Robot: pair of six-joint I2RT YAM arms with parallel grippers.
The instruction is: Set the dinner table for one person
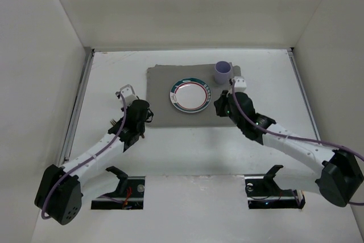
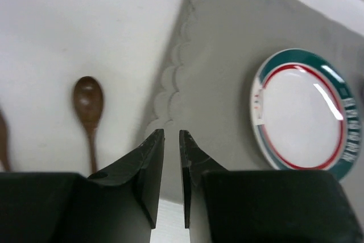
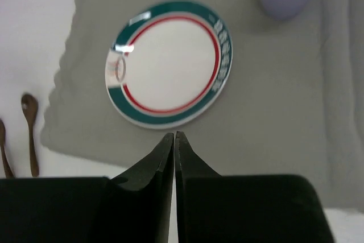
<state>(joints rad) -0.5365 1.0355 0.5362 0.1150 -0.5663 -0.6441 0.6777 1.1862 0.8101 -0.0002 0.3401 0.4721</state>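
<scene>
A white plate with a green and red rim (image 1: 190,95) lies on the grey placemat (image 1: 162,115) on the white dinner table (image 1: 187,152). A lilac cup (image 1: 223,72) stands at the mat's far right corner. My left gripper (image 1: 149,112) hovers over the mat's left edge, its jaws a narrow gap apart and empty (image 2: 172,132). My right gripper (image 1: 218,106) is shut and empty, just right of the plate (image 3: 174,135). A brown wooden spoon (image 2: 88,106) lies on the table left of the mat. It also shows in the right wrist view (image 3: 29,129).
A second brown utensil (image 2: 3,140) lies at the left edge beside the spoon, mostly cut off. White walls enclose the table on three sides. Metal rails (image 1: 79,106) run along the table's sides.
</scene>
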